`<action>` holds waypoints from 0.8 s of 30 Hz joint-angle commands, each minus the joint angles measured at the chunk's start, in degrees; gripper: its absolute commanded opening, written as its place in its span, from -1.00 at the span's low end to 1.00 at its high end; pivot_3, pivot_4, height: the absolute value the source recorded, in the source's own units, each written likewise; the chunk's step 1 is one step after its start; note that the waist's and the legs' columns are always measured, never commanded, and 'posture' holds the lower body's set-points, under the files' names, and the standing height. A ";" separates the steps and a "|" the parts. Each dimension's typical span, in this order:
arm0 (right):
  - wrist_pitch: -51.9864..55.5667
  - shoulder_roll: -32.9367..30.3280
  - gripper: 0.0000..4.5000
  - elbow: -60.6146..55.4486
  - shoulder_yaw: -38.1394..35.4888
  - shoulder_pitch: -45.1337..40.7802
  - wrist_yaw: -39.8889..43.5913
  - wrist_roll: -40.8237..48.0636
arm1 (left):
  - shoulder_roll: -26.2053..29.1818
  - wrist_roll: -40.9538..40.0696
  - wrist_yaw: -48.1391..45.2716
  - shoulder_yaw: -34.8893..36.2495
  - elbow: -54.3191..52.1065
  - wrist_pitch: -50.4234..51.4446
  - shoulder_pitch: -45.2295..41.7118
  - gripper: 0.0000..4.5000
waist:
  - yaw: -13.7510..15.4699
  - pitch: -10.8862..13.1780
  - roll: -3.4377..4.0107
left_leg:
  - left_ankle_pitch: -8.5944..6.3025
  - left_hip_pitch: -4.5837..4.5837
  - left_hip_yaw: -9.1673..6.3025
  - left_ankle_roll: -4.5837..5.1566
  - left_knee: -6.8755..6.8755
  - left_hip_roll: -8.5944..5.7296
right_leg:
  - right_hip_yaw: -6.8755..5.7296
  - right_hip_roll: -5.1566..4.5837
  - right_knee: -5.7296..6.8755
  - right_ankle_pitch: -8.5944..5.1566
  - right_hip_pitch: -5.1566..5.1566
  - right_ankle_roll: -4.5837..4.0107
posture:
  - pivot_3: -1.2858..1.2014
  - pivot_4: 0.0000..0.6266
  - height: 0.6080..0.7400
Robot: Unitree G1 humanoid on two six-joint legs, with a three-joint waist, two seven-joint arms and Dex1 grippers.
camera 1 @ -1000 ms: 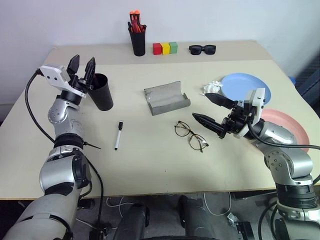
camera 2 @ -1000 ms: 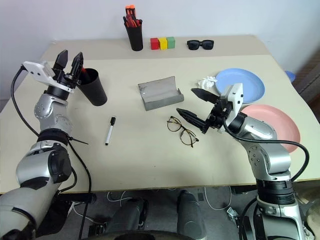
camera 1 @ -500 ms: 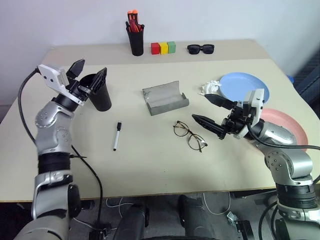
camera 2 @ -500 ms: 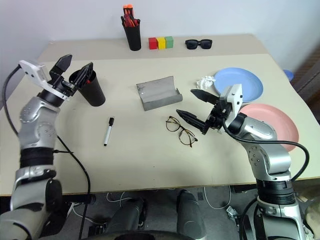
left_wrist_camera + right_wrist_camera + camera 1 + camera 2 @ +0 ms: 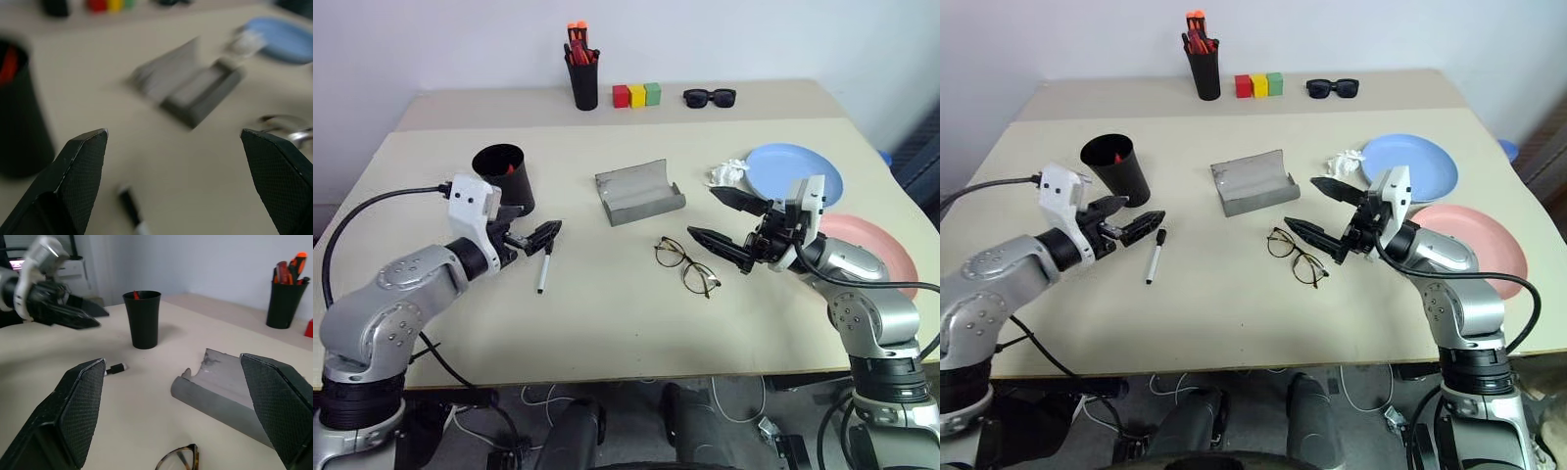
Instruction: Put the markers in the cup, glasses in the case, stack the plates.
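Left gripper is held spread just above the white marker, poised for picking it up.

Both arms reach inward over the table, left end effector and right end effector spread wide, empty.

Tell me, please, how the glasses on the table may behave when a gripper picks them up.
The glasses have a thin wire frame, so they are probably light and bend easily. They lie with arms folded, which could swing or snag. The clear lenses look smooth, so black fingers might slip there; the frame seems safer.
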 commanded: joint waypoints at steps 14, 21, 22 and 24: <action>-1.02 0.63 1.00 -1.61 -0.27 -0.59 -0.65 -0.44 | -13.02 11.67 15.49 -5.14 10.81 19.41 -12.76 0.97 | -0.01 -0.02 0.00 | 0.01 0.00 0.00 -0.03 -0.03 -0.02 | 0.00 0.01 -0.04 0.00 0.01 0.00 | 0.03 -0.52 1.00; -0.83 -0.10 1.00 -2.49 -0.95 1.25 -0.61 -0.33 | -14.30 12.47 12.21 -4.40 16.12 24.26 -17.54 0.97 | -0.13 -0.02 0.00 | 0.01 0.00 0.00 -0.03 -0.04 -0.03 | 0.00 0.01 -0.04 0.00 0.00 0.00 | 0.03 -0.52 1.00; -0.77 -0.02 1.00 -2.57 -1.01 1.14 -0.85 -0.24 | -14.08 12.81 11.85 -4.75 16.29 24.70 -17.81 0.97 | -0.23 -0.02 0.00 | 0.01 0.01 0.00 -0.03 -0.04 -0.03 | 0.00 0.01 -0.04 0.00 0.00 0.00 | 0.03 -0.52 1.00; -0.82 0.08 1.00 -2.55 -1.03 0.96 -1.22 -0.28 | -14.09 13.07 11.00 -4.96 16.62 26.20 -18.42 0.97 | -0.20 -0.02 0.00 | 0.01 0.01 0.00 -0.04 -0.05 -0.02 | 0.00 0.01 -0.04 0.00 -0.01 0.00 | 0.03 -0.52 1.00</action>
